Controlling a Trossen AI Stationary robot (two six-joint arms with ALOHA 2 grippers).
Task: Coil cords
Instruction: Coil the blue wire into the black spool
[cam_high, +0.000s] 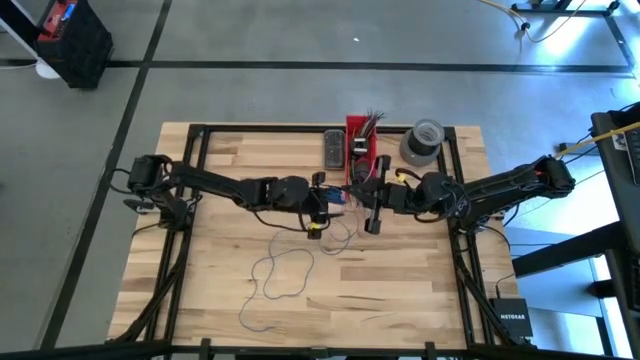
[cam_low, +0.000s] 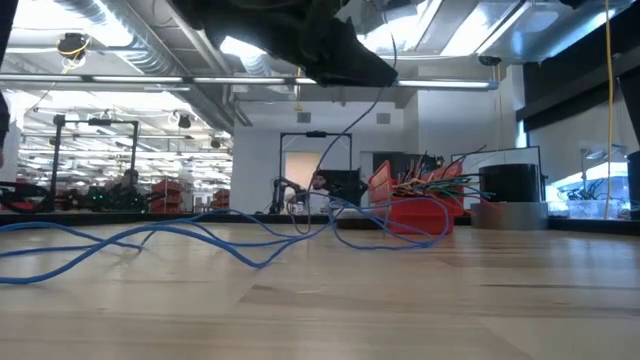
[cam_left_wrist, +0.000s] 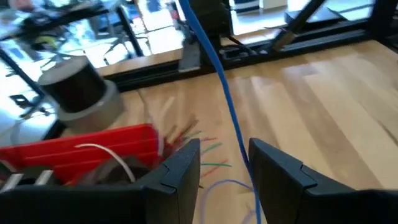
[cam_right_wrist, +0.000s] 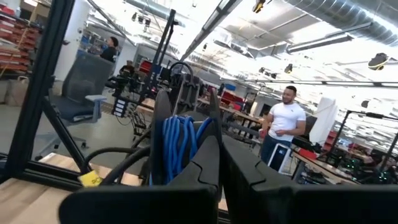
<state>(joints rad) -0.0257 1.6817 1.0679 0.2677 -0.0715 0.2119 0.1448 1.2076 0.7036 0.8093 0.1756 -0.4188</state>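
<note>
Both arms meet over the table's middle, near the red bin (cam_high: 360, 142). Left gripper (cam_left_wrist: 225, 171): fingers apart, a blue cord (cam_left_wrist: 219, 74) running up between them without being clamped. Right gripper (cam_right_wrist: 219, 163): fingers together, pressed against several wound turns of blue cord (cam_right_wrist: 178, 144); grip itself not clearly visible. The rest of the cord lies in loose loops on the wood (cam_high: 283, 275) toward the near edge; in the low view it trails across the tabletop (cam_low: 160, 235) and rises to the arms. Tape roll (cam_high: 422, 140) sits beside the bin.
</note>
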